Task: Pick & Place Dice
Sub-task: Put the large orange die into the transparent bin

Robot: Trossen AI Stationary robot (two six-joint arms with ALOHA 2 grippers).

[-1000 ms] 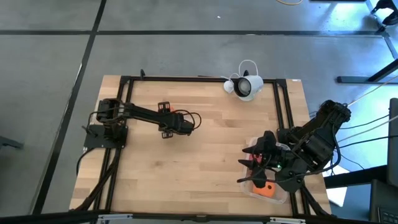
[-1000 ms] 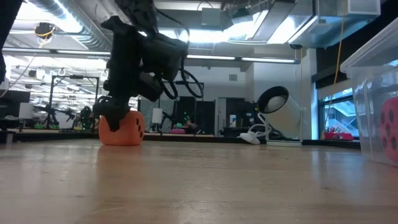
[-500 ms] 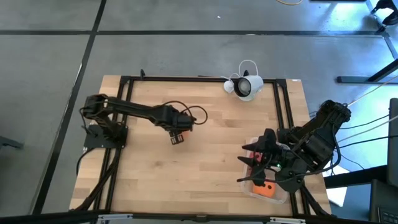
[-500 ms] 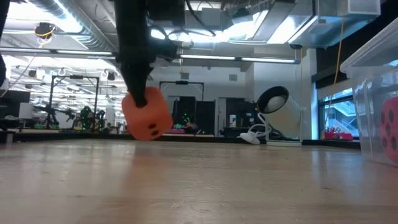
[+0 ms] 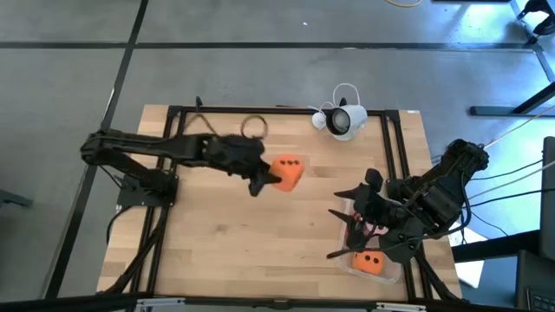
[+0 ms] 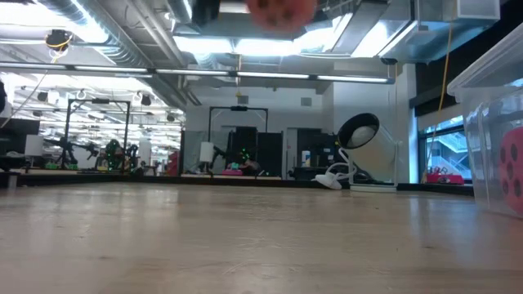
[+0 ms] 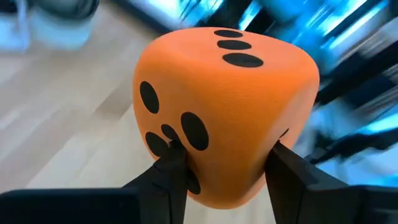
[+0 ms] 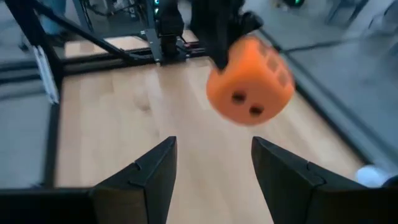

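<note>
My left gripper (image 5: 270, 179) is shut on an orange die (image 5: 287, 171) with dark pips, high above the middle of the table; the low view catches only the die's underside (image 6: 282, 10) at its top edge. My right gripper (image 5: 342, 227) is open, above the clear bin (image 5: 392, 276) at the table's right near corner, its fingers pointing toward the held die (image 8: 249, 81). A second orange die (image 5: 370, 262) lies in the bin, and a red die (image 6: 512, 171) shows through the bin's wall. The pale pink die is hidden. My left gripper pinches the orange die between its two fingers (image 7: 171, 168), one on each of two opposite faces (image 7: 186, 140), at the end nearest the wrist. The fingers reach it from the table's left. The die is lifted clear of the table.
A white round lamp-like object (image 5: 345, 120) with a cable sits at the table's far edge, right of centre. A black frame (image 5: 260, 109) runs along the table's edges. Bare wood (image 5: 260, 243) lies under and near the held die.
My left gripper has lifted the orange die off the table, where it stood left of centre, and carried it up and toward the table's right, turning it about on the way. The die now hangs clear, near the table's middle. My right gripper has stayed open over the bin.
</note>
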